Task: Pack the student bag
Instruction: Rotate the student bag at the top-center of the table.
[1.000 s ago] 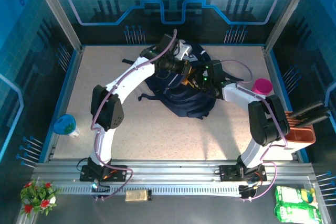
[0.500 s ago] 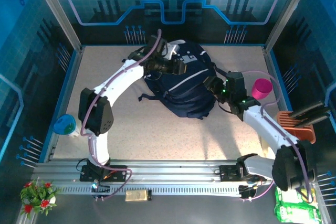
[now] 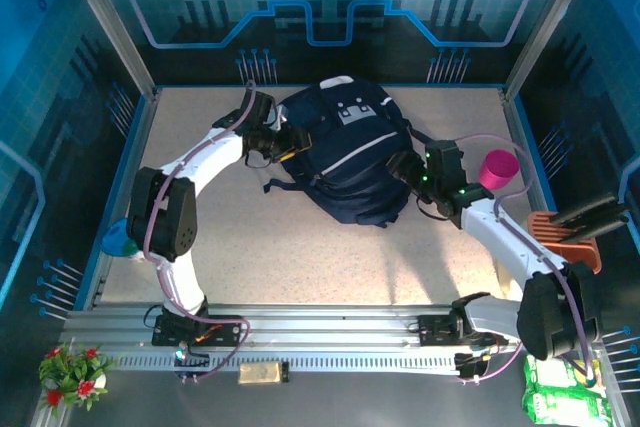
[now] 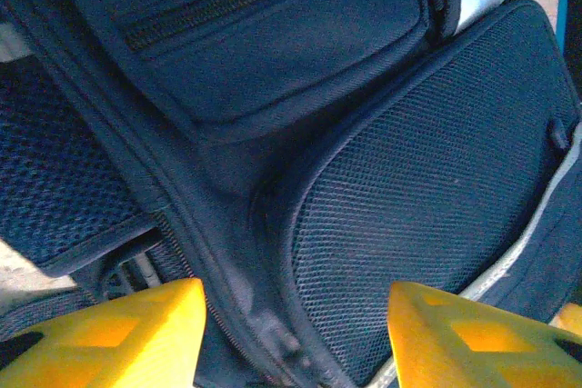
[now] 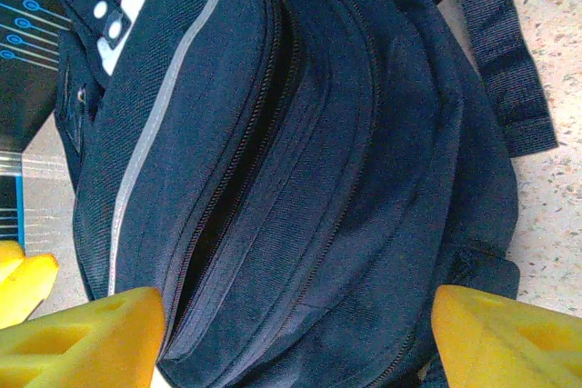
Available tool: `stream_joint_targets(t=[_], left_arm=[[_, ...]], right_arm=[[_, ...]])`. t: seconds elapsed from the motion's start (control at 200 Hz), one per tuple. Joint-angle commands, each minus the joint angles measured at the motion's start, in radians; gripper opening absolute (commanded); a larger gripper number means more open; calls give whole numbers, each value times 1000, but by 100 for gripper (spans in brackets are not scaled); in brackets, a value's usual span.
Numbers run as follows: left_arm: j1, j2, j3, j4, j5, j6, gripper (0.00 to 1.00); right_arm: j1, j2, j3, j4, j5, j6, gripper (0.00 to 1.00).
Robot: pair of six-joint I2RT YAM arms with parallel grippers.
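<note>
— Scanning from the table's left edge: what comes first?
— Round blue-and-green object (image 3: 122,237), hard against that edge, partly behind the left arm. Next, the left gripper (image 3: 292,141), at the left flank of a large dark navy fabric backpack (image 3: 350,162) with thin pale stripes. Yellow fingers (image 4: 118,338) parted, gripping nothing. A zip seam (image 4: 259,329) and a dark mesh panel (image 4: 427,197) lie between them.
— Where does the backpack lie?
— Mid-table, toward the far edge, with its grey-white patch (image 3: 353,113) farthest out.
— Right side?
— Right gripper (image 3: 400,165) just beside the backpack's right flank, jaws wide, empty. Its camera shows a zip opening (image 5: 232,179) gaping slightly. Beyond: a pink cup (image 3: 498,167) near the right edge and an orange-brown holder (image 3: 572,252) at that edge.
</note>
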Motion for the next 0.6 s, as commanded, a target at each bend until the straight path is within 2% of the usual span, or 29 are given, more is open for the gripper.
stream_joint_targets(t=[0.0, 0.19, 0.305, 0.41, 0.595], left_arm=[[2, 60, 47, 18, 59, -31, 52], [2, 127, 112, 15, 137, -38, 44], [1, 149, 128, 12, 171, -45, 35], [2, 160, 132, 4, 187, -42, 28], [7, 117, 90, 21, 177, -48, 3]], right_arm=[[14, 32, 33, 31, -51, -24, 77], [25, 127, 72, 51, -146, -50, 78], [28, 186, 120, 55, -187, -53, 78], [27, 240, 141, 67, -216, -57, 73], [27, 353, 207, 58, -270, -77, 65]])
